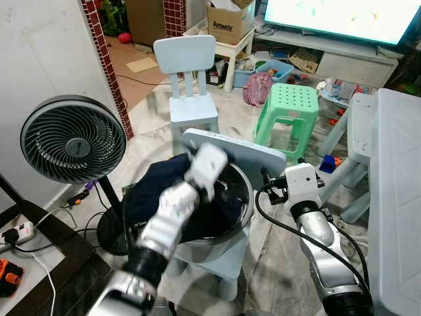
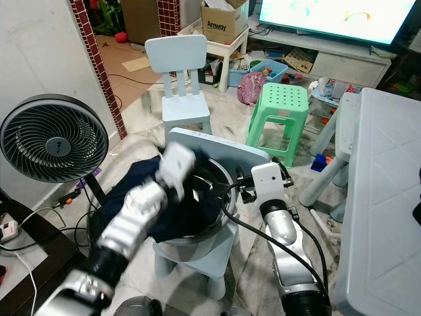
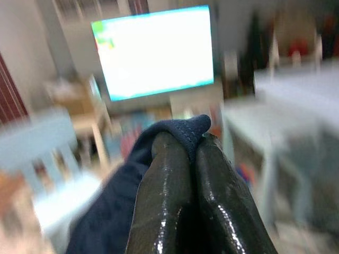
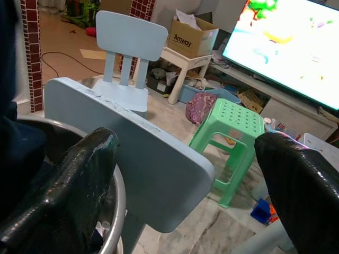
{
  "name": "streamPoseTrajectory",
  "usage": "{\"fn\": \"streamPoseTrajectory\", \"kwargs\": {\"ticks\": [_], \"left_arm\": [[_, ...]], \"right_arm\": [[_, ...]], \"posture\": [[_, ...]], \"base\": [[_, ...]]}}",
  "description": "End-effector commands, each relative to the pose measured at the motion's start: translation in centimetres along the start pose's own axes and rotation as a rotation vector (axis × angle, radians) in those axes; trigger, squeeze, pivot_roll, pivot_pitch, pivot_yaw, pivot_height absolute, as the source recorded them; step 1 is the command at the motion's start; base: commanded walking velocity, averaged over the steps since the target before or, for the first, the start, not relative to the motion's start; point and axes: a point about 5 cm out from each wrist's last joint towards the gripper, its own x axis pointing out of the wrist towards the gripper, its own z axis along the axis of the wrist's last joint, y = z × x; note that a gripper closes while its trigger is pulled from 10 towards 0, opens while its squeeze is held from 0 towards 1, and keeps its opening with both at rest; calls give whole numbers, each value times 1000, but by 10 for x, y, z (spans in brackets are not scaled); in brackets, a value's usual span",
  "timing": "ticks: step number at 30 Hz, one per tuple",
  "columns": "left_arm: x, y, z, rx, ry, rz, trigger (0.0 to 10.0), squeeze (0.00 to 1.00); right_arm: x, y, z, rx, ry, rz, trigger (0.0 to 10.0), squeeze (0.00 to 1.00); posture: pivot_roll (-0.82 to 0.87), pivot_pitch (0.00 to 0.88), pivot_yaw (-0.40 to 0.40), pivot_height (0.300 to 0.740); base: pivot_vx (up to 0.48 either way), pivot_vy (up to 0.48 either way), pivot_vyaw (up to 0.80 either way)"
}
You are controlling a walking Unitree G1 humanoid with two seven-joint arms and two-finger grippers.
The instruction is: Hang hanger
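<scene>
Left gripper (image 3: 193,153), fingers pinched on a fold of the navy garment (image 1: 161,191), lifts it from the metal basin (image 1: 242,197) on the pale blue chair (image 1: 237,148); right gripper (image 4: 185,174) waits spread wide alongside; no hanger visible.

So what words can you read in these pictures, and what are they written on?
"Amway": on the cardboard box on the small white table behind the light blue chair.
The TV screen shows bright shapes, no readable words.
Nothing else is readable.
</scene>
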Motion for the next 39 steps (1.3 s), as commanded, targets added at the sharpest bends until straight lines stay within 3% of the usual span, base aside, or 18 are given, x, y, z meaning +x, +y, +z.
{"fn": "streamPoseTrajectory", "kwargs": {"ticks": [1,3,4,7,8,9,10,13,16,22,24,25,26,30,31,32,35,39], "left_arm": [[11,4,37,24,-155,0,1725,0],[19,4,70,55,-281,-21,1529,0],[21,1,90,70,-361,-47,2039,0],[17,-6,93,91,-380,-82,2039,0],[11,-9,76,83,-331,-103,1804,0],[11,-9,76,83,-331,-103,1804,0],[0,-11,52,79,-238,-120,1569,0],[-27,-8,8,21,-42,-97,1765,0],[-55,-1,-19,-39,101,-7,1490,0],[-89,12,-48,2,245,72,941,0],[-96,17,-59,0,303,109,1647,0],[-99,19,-66,11,356,118,7725,0],[-102,21,-71,17,397,122,10000,0],[-99,23,-89,4,517,66,10000,0],[-97,21,-90,5,520,43,10000,31],[-93,21,-91,42,515,25,10000,1000],[-80,20,-89,113,481,-18,10000,1000],[-62,3,-95,202,504,-138,10000,1000]], "right_arm": [[3,-1,2,-5,-10,-10,10000,0],[4,0,2,-4,-11,-13,10000,0],[5,0,3,-3,-13,-15,10000,0],[5,1,3,-2,-13,-18,10000,0],[4,0,2,-2,-12,-20,10000,0],[4,0,2,-2,-12,-20,10000,0],[4,0,2,-2,-10,-21,10000,0],[3,-1,1,-3,-8,-23,10000,0],[3,-2,0,-4,-6,-23,10000,0],[6,2,0,-4,-5,-6,10000,0],[8,5,1,-3,-10,5,10000,0],[9,6,2,-2,-13,10,10000,0],[10,7,3,-2,-15,13,10000,0],[10,5,4,-5,-18,12,10000,0],[10,5,3,-5,-17,11,10000,0],[9,4,2,-6,-14,8,10000,0],[8,4,1,-6,-12,3,10000,0],[8,5,2,-4,-14,-1,10000,0]], "posture": [[-23,0,-7,740],[-22,0,-5,740],[-22,0,-3,740],[-22,0,-1,740],[-20,0,0,740],[-20,0,0,740],[-24,0,2,740],[-19,0,0,740],[-10,0,-6,740],[11,0,-19,740],[14,0,-23,740],[14,0,-23,740],[14,0,-23,740],[9,0,-24,740],[5,0,-20,740],[4,0,-18,740],[-3,0,-14,740],[-13,0,-5,740]], "base": [[0,0,0],[0,0,0],[0,0,0],[0,0,0],[0,0,0],[0,0,0],[0,0,0],[0,0,0],[0,0,0],[0,0,0],[0,0,0],[0,0,0],[0,0,0],[0,0,0],[0,0,0],[0,0,0],[0,0,0],[0,0,0]]}}
